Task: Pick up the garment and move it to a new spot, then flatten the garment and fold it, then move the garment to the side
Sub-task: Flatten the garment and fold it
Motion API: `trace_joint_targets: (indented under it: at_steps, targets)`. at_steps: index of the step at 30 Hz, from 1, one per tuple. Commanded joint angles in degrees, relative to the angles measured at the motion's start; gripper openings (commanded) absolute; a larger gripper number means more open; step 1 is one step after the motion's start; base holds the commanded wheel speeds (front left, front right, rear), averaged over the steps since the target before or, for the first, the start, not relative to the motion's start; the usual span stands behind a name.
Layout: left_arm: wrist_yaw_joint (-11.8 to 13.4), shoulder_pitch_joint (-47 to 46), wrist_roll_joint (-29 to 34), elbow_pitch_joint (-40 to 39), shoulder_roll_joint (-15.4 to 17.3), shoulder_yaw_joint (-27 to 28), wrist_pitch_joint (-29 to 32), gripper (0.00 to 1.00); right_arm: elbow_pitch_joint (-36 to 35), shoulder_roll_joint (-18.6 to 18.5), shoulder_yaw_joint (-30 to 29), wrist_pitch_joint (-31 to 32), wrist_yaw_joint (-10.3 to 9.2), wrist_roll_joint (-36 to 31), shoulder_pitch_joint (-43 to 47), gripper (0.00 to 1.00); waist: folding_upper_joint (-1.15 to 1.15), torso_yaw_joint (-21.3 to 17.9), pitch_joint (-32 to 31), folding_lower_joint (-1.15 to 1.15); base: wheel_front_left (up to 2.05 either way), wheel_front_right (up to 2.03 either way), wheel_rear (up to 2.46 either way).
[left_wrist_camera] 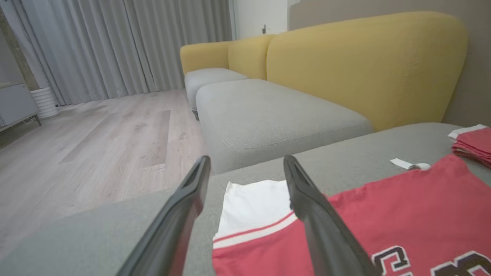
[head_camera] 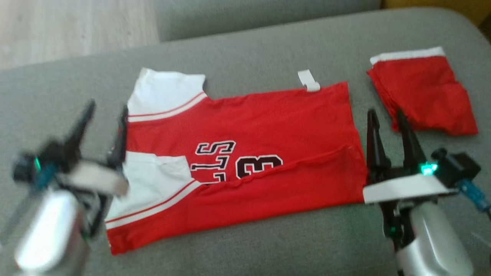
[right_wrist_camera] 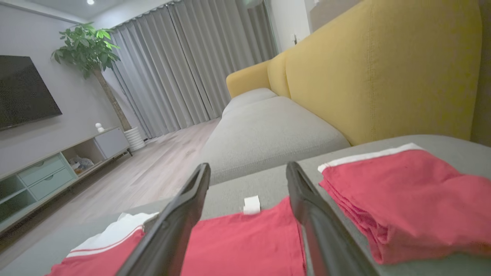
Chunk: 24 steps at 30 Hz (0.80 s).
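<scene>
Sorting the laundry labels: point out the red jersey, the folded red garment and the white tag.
red jersey [head_camera: 291,115], head view, plain red body beside the number.
folded red garment [head_camera: 422,92], head view, middle of the top layer.
white tag [head_camera: 308,80], head view, middle of the strip.

A living room in a home is indicated. A sofa [right_wrist_camera: 383,76] with a yellow back and grey seats is seen. A television [right_wrist_camera: 23,92] is mounted above a low cabinet [right_wrist_camera: 57,168]. A potted plant [right_wrist_camera: 86,46] is placed beside long grey curtains [right_wrist_camera: 184,69]. A wooden floor [left_wrist_camera: 96,145] is laid.
</scene>
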Motion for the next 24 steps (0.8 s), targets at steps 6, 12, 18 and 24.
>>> trace_joint_targets:
  at_steps: [6, 12, 18, 24]
  targets:
    - [-5.3, -18.3, -0.1, 7.7, 8.2, -1.6, 13.0, 1.00, -5.0, -0.2, 4.2, -0.6, -0.04, 1.4, -6.3, 1.00, 0.00, -3.9, 8.4, -0.01, 0.00, 0.00, 0.00]
    - [-6.1, -28.4, -6.9, 15.7, 13.9, -9.0, 24.0, 1.00, -6.8, -0.2, 6.8, -0.6, -0.04, 3.2, -9.0, 1.00, 0.00, -7.0, 13.2, -0.01, 0.00, 0.00, 0.00]
    - [-6.2, -34.0, -15.1, 18.7, 19.4, -16.6, 27.9, 1.00, -8.9, -0.2, 8.1, -0.6, -0.04, 4.8, -9.6, 1.00, 0.00, -9.0, 16.8, -0.01, 0.00, 0.00, 0.00]
    - [-6.2, -38.3, -20.7, 22.8, 20.0, -18.3, 28.1, 1.00, -9.0, -0.2, 8.3, -0.6, -0.04, 5.4, -10.0, 1.00, 0.00, -10.2, 19.5, -0.01, 0.00, 0.00, 0.00]
